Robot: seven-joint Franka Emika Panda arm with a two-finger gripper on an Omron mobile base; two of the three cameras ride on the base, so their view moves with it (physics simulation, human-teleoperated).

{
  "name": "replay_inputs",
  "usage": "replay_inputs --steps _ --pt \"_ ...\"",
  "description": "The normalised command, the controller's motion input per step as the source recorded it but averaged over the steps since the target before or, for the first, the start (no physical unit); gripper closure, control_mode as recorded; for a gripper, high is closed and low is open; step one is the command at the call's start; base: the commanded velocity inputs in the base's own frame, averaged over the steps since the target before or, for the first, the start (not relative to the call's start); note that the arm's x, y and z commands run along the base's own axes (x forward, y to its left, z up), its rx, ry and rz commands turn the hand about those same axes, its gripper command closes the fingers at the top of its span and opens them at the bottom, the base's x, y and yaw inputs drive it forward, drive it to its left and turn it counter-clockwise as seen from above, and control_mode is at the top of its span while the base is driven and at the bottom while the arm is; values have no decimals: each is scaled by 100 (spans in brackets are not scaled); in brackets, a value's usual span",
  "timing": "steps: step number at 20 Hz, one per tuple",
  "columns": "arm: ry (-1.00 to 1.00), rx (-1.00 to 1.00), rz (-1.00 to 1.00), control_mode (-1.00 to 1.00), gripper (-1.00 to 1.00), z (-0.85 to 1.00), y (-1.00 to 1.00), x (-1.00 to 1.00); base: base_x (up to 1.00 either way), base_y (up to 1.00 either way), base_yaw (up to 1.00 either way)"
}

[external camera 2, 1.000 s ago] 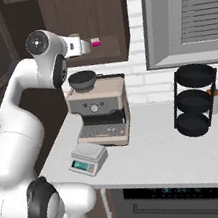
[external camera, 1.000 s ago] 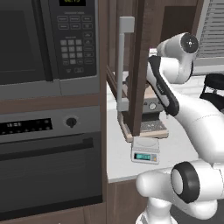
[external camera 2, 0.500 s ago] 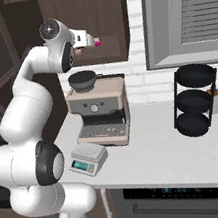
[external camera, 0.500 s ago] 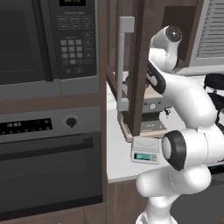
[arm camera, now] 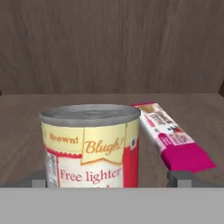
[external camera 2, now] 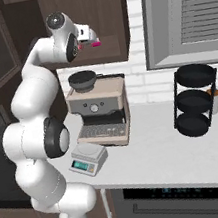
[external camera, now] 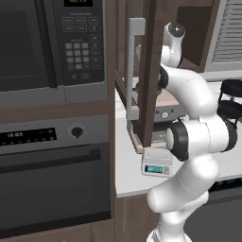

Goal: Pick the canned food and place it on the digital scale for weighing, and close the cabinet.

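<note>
Arm swung into cabinet (external camera: 146, 71); hand view reveals canned food (arm camera: 90, 146).

Your arm rises from the base in a tall S-curve, elbow bulging forward, and its upper link climbs to the cabinet (external camera 2: 110, 19), where the wrist bends level and pushes the hand inside. Your gripper (arm camera: 111, 181) sits low on the cabinet's shelf with its jaws spread wide. One grey fingertip (arm camera: 39, 178) stands on each side of the canned food (arm camera: 90, 146), neither pressing it.
</note>
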Motion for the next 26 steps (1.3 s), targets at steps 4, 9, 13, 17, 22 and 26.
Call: replay_inputs --steps 4,9,13,17,22,26 --pt "0 0 0 -100 100 -31 1 52 0 0 0" --pt "0 -1 0 -100 100 -29 0 -2 0 0 0" --pt "-5 -3 -1 -100 100 -42 0 -64 0 0 0" --pt "-16 -3 0 -100 100 -54 0 -100 0 0 0" --pt "-31 0 0 -100 100 -14 -4 -100 0 0 0" --pt "-22 2 3 -100 100 14 -58 -100 0 0 0"
